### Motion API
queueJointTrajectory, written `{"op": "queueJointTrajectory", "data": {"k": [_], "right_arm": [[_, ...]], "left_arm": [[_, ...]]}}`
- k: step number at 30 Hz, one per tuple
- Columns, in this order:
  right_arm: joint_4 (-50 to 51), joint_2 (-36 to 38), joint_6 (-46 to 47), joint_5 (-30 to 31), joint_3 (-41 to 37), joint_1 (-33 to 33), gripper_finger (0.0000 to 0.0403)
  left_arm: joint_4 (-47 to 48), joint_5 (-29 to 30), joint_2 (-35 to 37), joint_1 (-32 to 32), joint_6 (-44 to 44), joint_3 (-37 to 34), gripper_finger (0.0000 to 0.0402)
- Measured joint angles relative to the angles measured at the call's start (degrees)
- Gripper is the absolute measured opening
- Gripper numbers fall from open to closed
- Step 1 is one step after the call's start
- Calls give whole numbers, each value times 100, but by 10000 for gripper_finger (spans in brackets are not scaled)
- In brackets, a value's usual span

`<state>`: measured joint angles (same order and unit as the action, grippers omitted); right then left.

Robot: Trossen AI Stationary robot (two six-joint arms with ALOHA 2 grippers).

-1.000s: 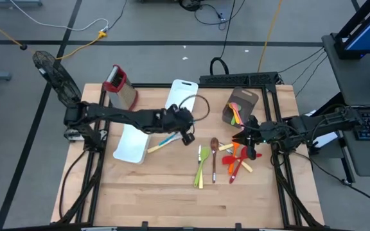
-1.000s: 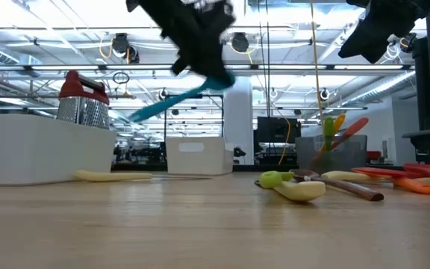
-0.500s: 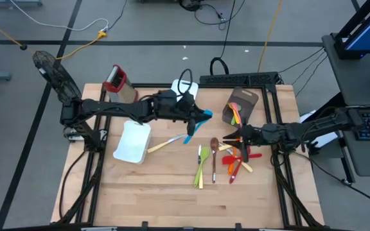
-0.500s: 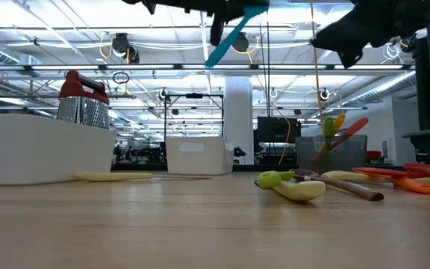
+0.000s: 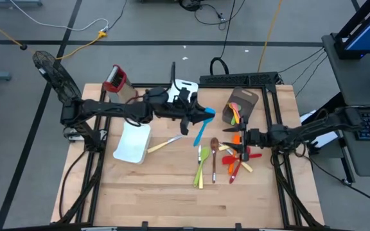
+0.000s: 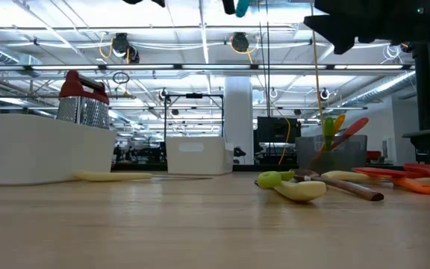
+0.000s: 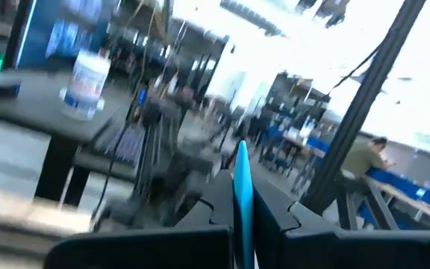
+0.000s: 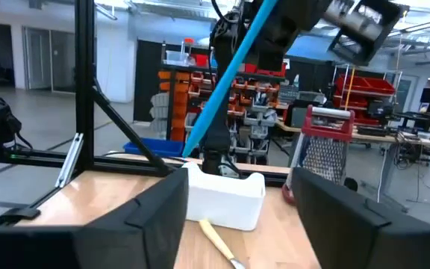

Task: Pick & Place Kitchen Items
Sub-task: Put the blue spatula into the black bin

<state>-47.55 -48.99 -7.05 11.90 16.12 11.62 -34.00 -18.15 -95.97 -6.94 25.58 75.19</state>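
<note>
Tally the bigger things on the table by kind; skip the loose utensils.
White rectangular trays: 2
Metal box grater with red top: 1
Dark upright utensil holder: 1
Total: 4

No text, label, brand, number or sign is showing legibly in any view; nothing on the table or in the room behind is reading clearly.
</note>
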Motion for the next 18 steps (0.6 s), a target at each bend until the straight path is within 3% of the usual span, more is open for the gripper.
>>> {"op": "queueJointTrajectory", "data": {"k": [11, 18], "right_arm": [[-1774, -1168, -268, 53, -2, -8, 282], [-1857, -1415, 168, 142, 0, -194, 286]], "left_arm": [[-1584, -438, -889, 156, 14, 1, 8], [-2144, -538, -1166, 230, -85, 1, 8]]}}
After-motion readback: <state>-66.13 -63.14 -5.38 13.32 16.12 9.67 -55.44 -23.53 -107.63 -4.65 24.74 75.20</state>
